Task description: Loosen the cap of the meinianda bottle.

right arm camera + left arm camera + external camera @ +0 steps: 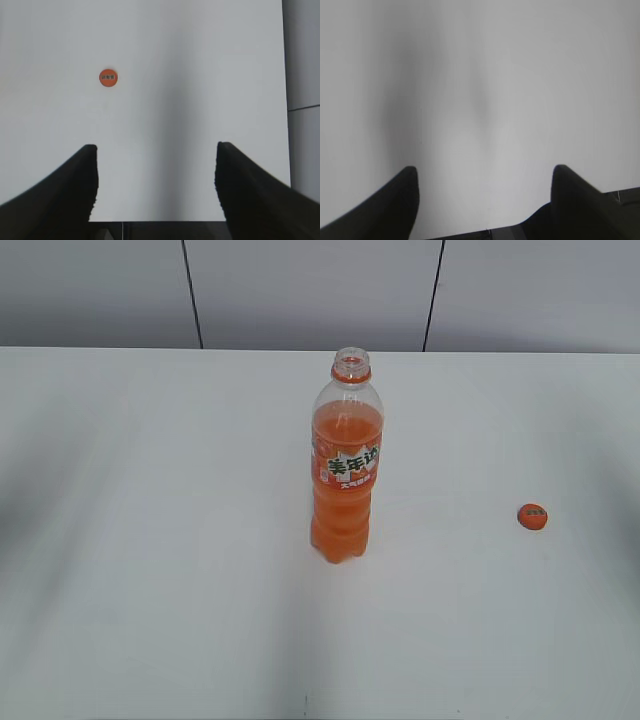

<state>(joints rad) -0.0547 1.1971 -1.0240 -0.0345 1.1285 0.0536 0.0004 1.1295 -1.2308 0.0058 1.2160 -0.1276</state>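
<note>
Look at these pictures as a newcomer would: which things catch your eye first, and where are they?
The tall bottle of orange drink stands upright near the middle of the white table, its neck open. Its small orange cap lies on the table well off to the right, apart from the bottle. In each wrist view, the left gripper and right gripper are open over bare table, holding nothing.

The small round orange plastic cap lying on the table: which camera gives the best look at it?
The right wrist view shows the small round orange plastic cap best: seen from above, alone on the white table, dark mark readable. The exterior view shows the cap at a slant, right of the open orange soda bottle. The left wrist view misses it.
</note>
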